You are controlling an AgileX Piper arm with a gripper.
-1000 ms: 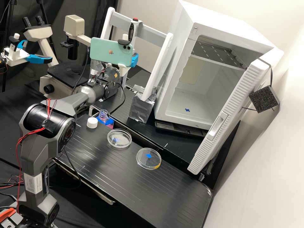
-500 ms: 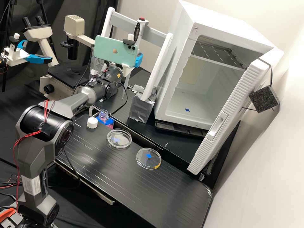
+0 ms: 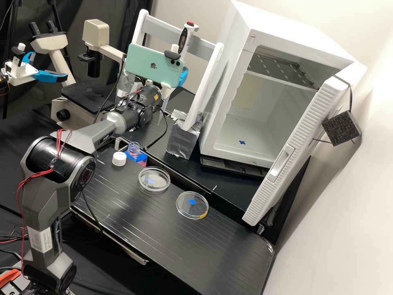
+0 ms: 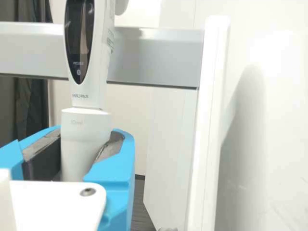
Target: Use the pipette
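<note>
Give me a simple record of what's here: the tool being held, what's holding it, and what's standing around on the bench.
Tool: white pipette, roughly upright
Held by: two blue fingers, closed around its lower part
Bottle: small, clear, uncapped, pink at its base
Cap: white, on the bench beside the bottle
First dish: round, clear, nearer the bottle
Second dish: round, clear, orange patch at the rim
Cabinet: white, door open
</note>
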